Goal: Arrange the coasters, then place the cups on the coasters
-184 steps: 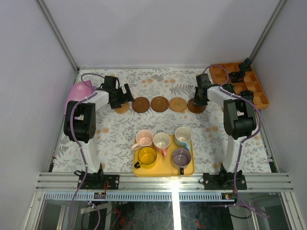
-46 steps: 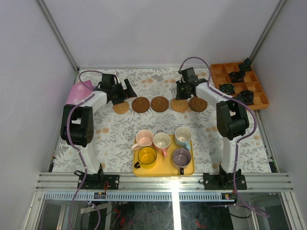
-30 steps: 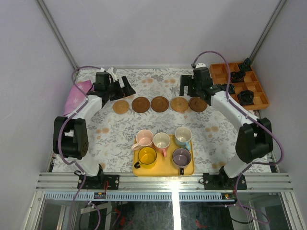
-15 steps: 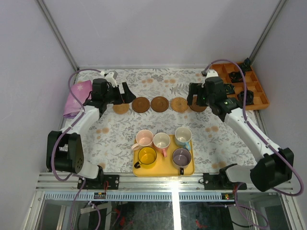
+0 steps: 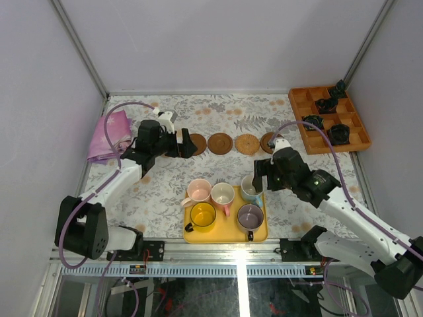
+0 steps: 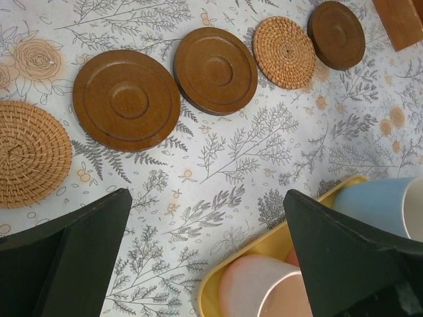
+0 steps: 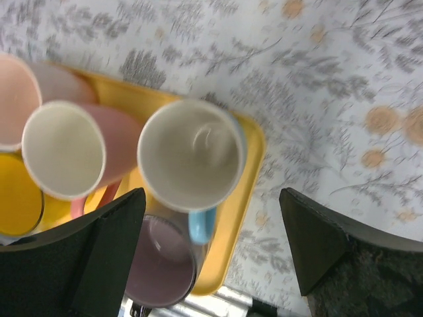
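Five coasters lie in a row across the table: a tan woven one (image 6: pixel 30 153), two dark brown ones (image 6: pixel 126 100) (image 6: pixel 215 70), a woven one (image 6: pixel 285 43) and a dark one (image 6: pixel 336 25). The cups stand on the yellow tray (image 5: pixel 260 232): pale pink (image 5: pixel 198 192), pink with white inside (image 5: pixel 223 195), light blue (image 5: pixel 252 188), yellow (image 5: pixel 203 216), grey-purple (image 5: pixel 250 216). My left gripper (image 5: pixel 185 146) hangs open over the row's left end, hiding the leftmost coaster from above. My right gripper (image 7: pixel 211 251) is open above the light blue cup (image 7: pixel 190 153), holding nothing.
An orange compartment box (image 5: pixel 328 119) with small black objects sits at the back right. A pink cloth (image 5: pixel 112 132) lies at the left edge. The metal rail with the arm bases runs along the near edge.
My right arm has swung back from the coaster row to above the tray's light blue cup, its jaws now much wider. My left arm has drifted nearer and to the right.
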`<state>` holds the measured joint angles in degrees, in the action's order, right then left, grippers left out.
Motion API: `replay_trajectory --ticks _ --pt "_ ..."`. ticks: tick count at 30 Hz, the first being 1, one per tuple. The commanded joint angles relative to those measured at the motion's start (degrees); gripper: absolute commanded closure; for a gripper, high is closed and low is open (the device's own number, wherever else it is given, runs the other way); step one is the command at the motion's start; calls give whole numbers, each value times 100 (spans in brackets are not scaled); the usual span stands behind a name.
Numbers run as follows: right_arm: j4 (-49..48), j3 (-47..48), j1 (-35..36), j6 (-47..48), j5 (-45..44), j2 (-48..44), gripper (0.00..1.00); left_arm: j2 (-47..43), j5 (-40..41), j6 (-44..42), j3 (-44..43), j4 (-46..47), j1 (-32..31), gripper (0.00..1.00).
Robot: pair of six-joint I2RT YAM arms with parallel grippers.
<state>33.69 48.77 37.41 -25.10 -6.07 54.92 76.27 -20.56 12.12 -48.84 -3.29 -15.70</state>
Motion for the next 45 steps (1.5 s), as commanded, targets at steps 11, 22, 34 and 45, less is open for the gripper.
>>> replay_trajectory --ticks 11,22,34,45 --pt "681 -196 1032 -1004 -496 109 11 -294 299 -55 327 26 -93 0" --pt "357 -486 1062 -1165 -473 463 16 -211 325 -10 327 50 -91 0" --pt "202 -657 1066 -1416 -670 734 22 -140 379 10 358 106 -93 0" --pt "-136 -664 1062 -1463 -601 1230 34 -124 461 -60 330 31 -91 0"
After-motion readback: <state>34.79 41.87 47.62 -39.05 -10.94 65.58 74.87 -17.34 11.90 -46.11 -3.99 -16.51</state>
